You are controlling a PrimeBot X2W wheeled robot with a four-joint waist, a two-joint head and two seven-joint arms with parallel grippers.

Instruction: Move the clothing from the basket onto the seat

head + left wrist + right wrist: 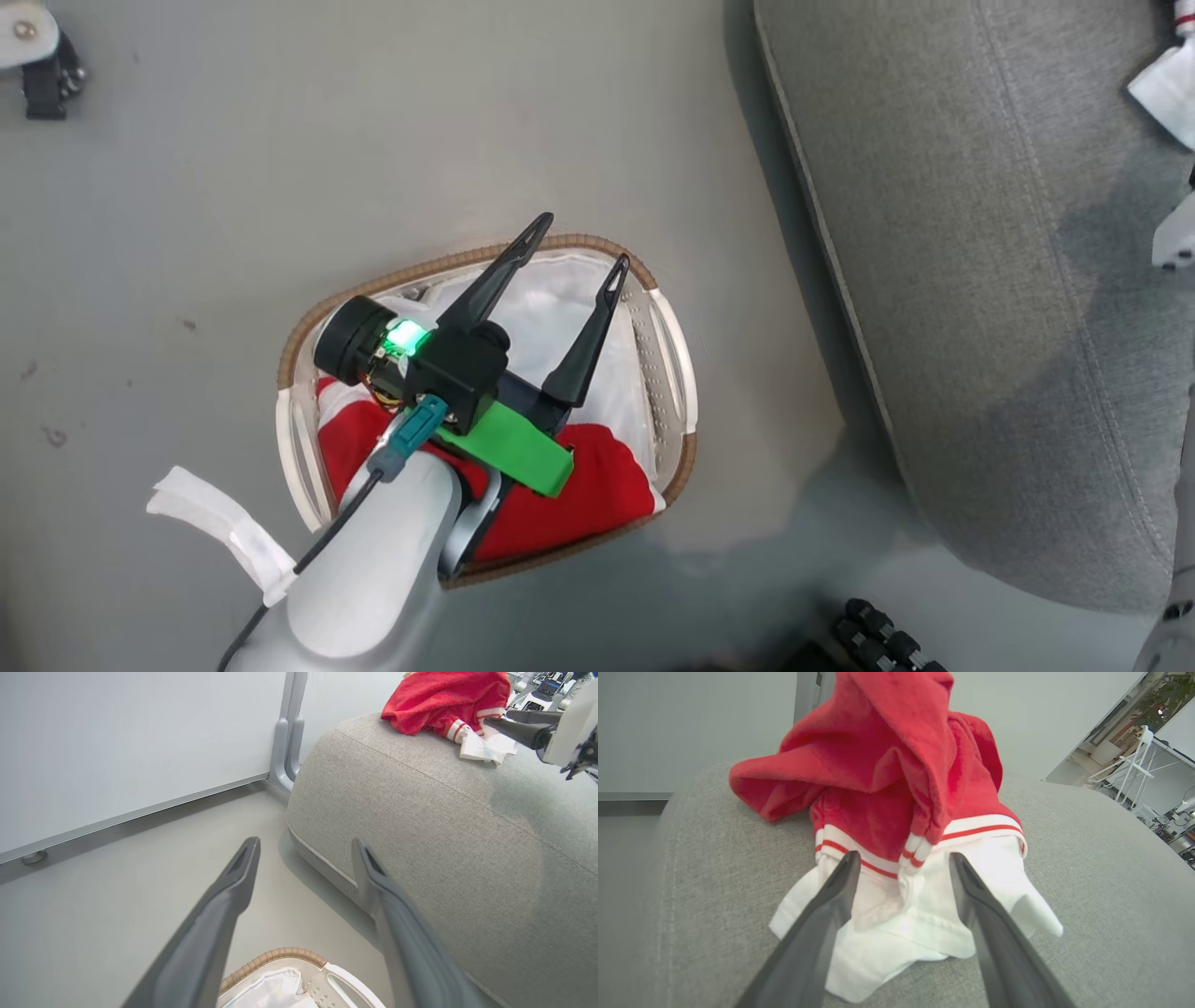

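Pale-grey left forearm angled over basket; left pincer spread wide.

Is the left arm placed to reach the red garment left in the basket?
Probably yes. The left gripper hangs open over the basket, and covers part of the red garment. Its fingers point past it at the white lining, so it likely must draw back and dip.
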